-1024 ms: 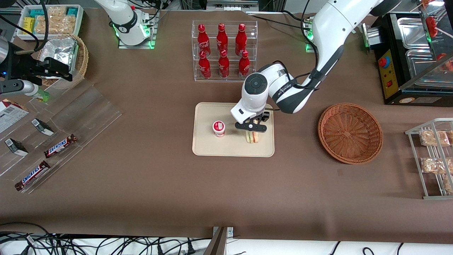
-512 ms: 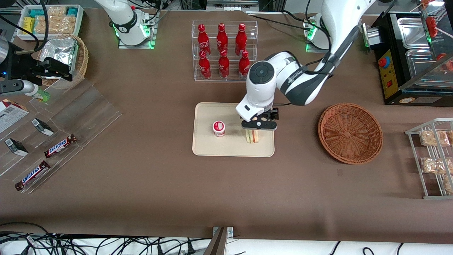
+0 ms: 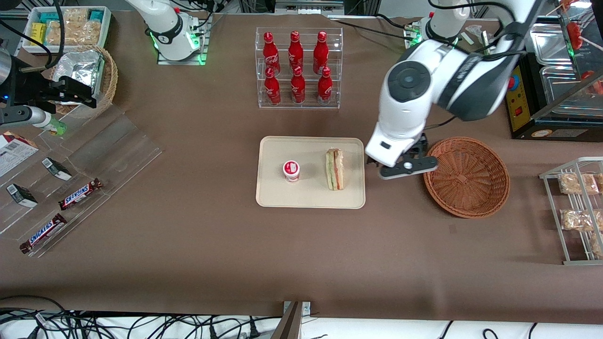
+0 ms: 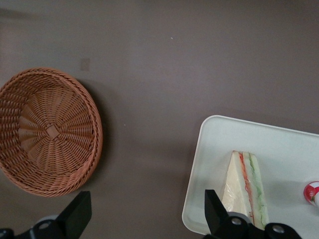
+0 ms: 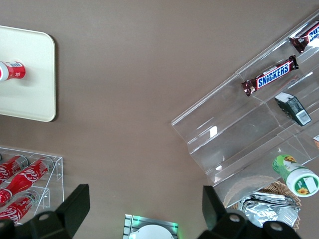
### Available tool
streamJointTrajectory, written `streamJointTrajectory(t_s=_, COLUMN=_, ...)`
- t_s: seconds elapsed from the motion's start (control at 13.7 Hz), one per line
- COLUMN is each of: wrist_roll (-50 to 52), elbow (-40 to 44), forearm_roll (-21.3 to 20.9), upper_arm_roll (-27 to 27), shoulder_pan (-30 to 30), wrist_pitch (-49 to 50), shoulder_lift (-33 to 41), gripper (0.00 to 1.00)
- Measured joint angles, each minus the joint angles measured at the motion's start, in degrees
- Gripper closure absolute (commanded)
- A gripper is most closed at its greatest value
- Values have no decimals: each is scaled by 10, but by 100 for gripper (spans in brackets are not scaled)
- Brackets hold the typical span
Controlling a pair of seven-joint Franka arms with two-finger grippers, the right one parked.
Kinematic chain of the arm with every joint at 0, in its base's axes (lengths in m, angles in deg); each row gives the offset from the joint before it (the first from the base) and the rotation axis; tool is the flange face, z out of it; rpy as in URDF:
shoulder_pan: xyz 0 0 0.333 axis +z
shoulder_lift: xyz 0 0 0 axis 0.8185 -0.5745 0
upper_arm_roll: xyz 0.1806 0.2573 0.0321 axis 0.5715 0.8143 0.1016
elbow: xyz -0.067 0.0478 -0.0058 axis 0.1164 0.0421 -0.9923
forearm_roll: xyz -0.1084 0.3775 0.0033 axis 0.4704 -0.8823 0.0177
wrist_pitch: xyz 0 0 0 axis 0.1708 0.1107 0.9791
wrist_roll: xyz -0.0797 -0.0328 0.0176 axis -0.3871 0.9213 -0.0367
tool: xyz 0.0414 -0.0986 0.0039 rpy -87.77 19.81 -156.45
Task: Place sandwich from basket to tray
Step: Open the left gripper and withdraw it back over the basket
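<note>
**Sandwich is down, just backing off now**

So the small triangular wedge sandwich in clear wrap [image 3: 335, 169] is lying on the flat cream-beige rectangular tray [image 3: 273, 193], on its side with the red, green and pink filling stripes showing. Using the tray as my landmark: the sandwich sits in the half nearer the round reddish-brown wicker basket [image 3: 466, 176], and a little red-and-white lidded cup [image 3: 291, 170] stands beside it toward the parked arm's end. The two aren't touching.

My gripper [image 3: 408, 168] is spread wide with nothing in it, hanging above bare brown tablecloth [image 3: 301, 254] between the tray's edge and the basket. From my wrist I can see both fingers [image 4: 215, 213] well apart and the basket bare inside.

I'd call the placing step done. Next up, as I see it, is only pulling up and away without clipping the basket rim.
</note>
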Motion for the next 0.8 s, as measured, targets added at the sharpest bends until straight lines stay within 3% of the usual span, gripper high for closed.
streamJointTrajectory(t_s=0.29, wrist_roll=-17, elbow=21, forearm_roll=46, upper_arm_roll=-1, shoulder_pan=33, wrist_pitch=27, shoulder_lift=29, gripper=0)
streamJointTrajectory(t_s=0.51, wrist_roll=-89, elbow=22, forearm_roll=87, upper_arm_roll=1, shoulder_pan=72, wrist_pitch=58, shoulder_lift=62, gripper=0)
streamJointTrajectory(t_s=0.8, wrist_roll=-201, elbow=22, forearm_roll=140, upper_arm_roll=66, shoulder_pan=88, wrist_pitch=99, shoulder_lift=115, gripper=0)
